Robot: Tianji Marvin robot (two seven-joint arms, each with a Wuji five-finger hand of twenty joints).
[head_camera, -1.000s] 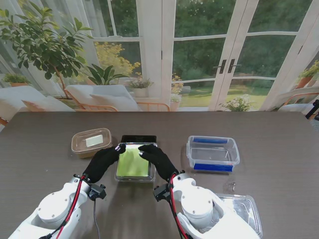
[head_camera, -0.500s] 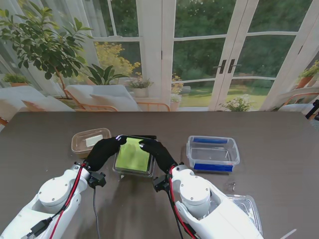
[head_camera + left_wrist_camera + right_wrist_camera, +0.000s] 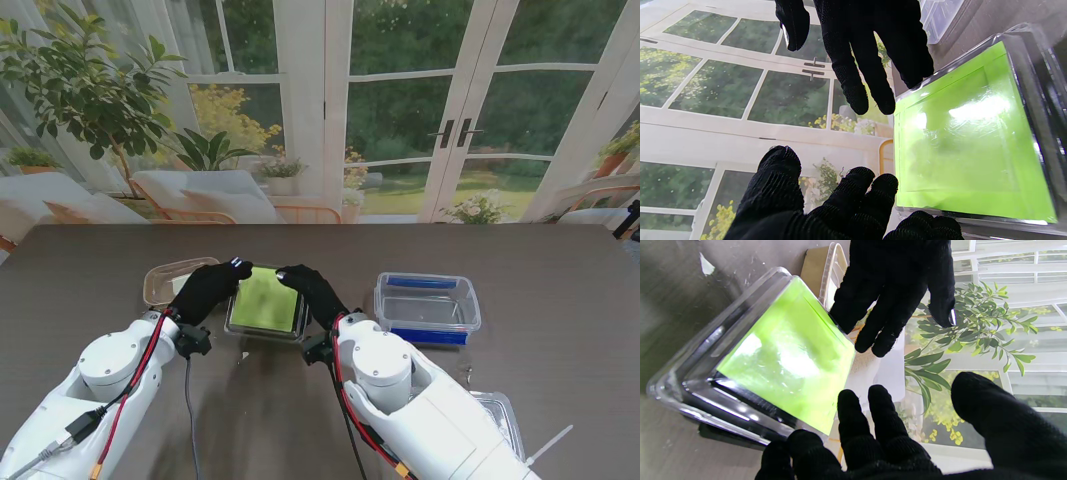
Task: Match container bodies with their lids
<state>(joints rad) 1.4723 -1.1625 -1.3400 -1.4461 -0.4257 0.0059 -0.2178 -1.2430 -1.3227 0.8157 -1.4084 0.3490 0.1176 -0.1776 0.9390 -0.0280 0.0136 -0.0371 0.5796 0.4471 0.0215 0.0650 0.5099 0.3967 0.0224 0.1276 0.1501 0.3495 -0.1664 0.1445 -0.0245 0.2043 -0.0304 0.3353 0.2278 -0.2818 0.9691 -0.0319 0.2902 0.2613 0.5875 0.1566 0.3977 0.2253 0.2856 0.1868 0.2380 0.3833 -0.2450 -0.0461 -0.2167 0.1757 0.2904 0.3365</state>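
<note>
Green lid (image 3: 265, 299): held between my two hands, centre table, over a black tray (image 3: 740, 391)
Left hand (image 3: 207, 288): grips its 9 o'clock edge; fingers extended
Right hand (image 3: 313, 292): grips its 3 o'clock edge
Blue-clipped container (image 3: 427, 308): 3 o'clock; lidless

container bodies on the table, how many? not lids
3, perhaps. Tan tub left, partly behind the left hand; black tray under the green lid both hands hold; blue-clipped clear box right.

Lime-green clear-rimmed lid (image 3: 266, 300), black-gloved left hand (image 3: 208, 288), blue-clipped clear container (image 3: 427, 308), dark woodgrain table (image 3: 560, 300)
</note>
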